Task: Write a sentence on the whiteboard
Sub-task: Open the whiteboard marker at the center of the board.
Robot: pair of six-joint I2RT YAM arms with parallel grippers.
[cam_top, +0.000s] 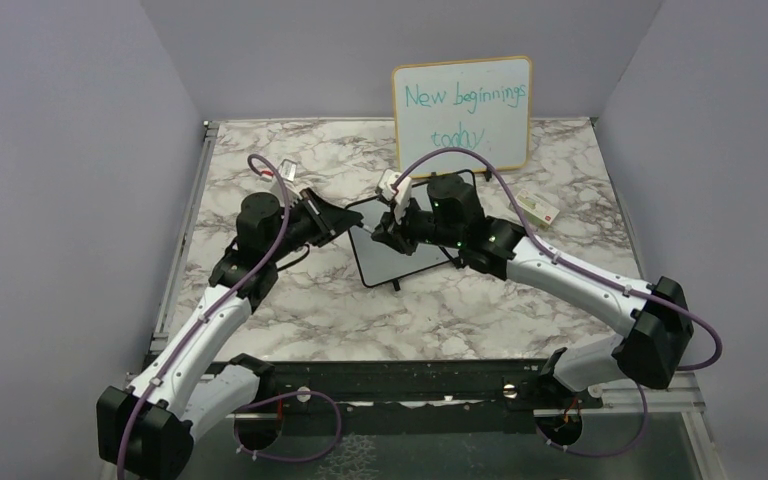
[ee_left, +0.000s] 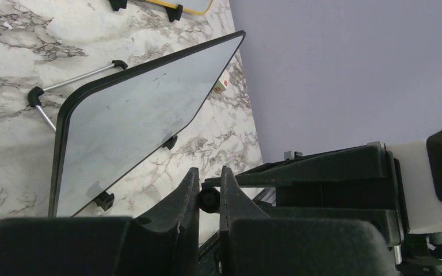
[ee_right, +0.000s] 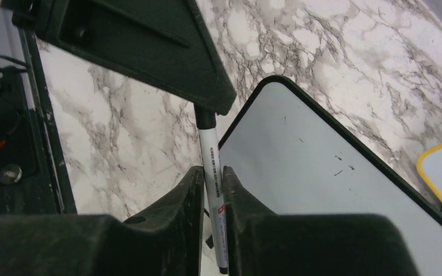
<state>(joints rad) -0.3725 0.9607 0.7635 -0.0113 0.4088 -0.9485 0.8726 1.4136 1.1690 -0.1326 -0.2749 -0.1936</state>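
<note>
The whiteboard (cam_top: 405, 258) stands propped mid-table, black-framed and blank except for a few faint specks (ee_right: 322, 190); the left wrist view shows it tilted on small black feet (ee_left: 132, 115). Both grippers meet over its left corner. My right gripper (ee_right: 212, 171) is shut on the white barrel of a marker (ee_right: 209, 150). The marker's black cap (ee_left: 209, 199) sits between the tips of my left gripper (ee_left: 209, 172), which is shut on it. From above, the left gripper (cam_top: 353, 216) and the right gripper (cam_top: 387, 226) are nose to nose.
A larger yellow-framed board (cam_top: 463, 110) with teal writing stands at the back. A small white box (cam_top: 538, 207) lies to the right of the right arm. A black rail (cam_top: 400, 380) runs along the near table edge.
</note>
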